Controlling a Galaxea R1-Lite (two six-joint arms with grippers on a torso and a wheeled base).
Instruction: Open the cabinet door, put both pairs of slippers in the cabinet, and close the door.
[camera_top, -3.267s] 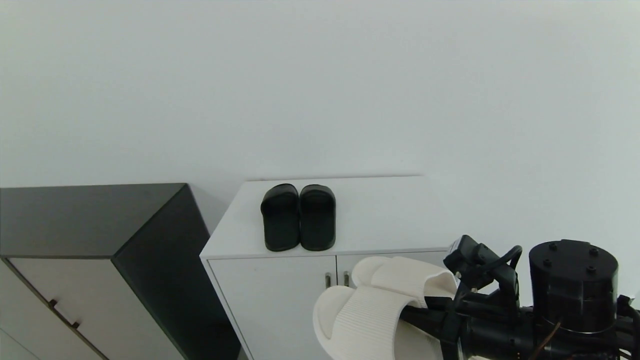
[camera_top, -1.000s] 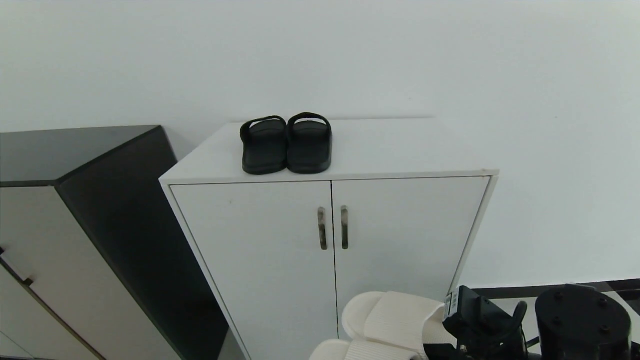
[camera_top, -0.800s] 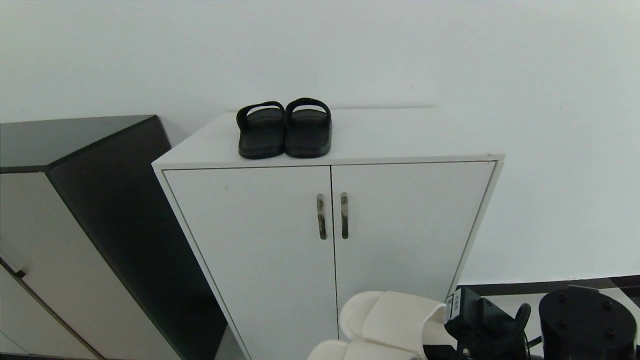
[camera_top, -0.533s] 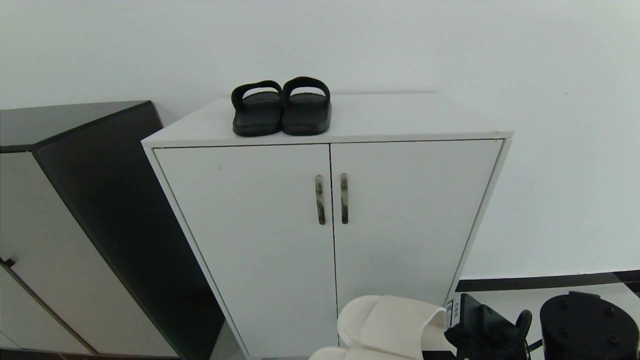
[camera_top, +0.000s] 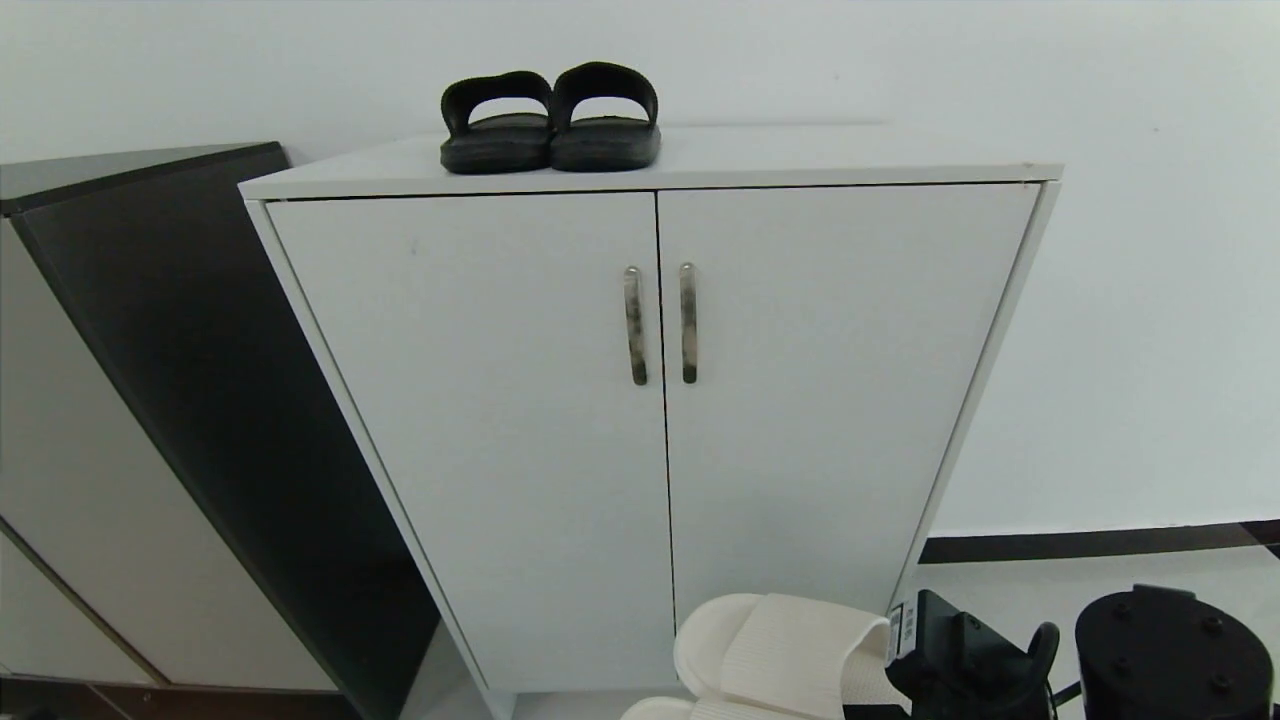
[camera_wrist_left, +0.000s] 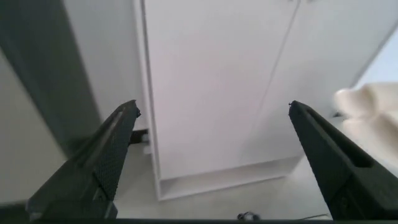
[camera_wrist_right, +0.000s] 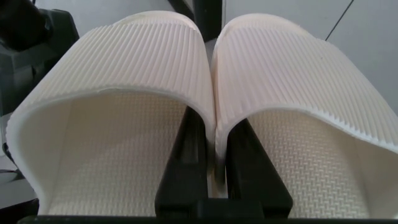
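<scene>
Black slippers (camera_top: 550, 125) at upper centre top the white cabinet (camera_top: 480, 400), toes to the wall (camera_top: 1100, 80). Right tool (camera_wrist_right: 214, 168) clamps white slippers (camera_top: 790, 650) at lower right, toes toward the cabinet; left tool (camera_wrist_left: 212, 107) gapes.

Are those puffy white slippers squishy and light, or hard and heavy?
Probably light: the right end effector holds both white slippers just by their inner straps. Likely soft but springy, since the thick ribbed straps stand arched while pinched. The bumpy insoles look grippy.
</scene>
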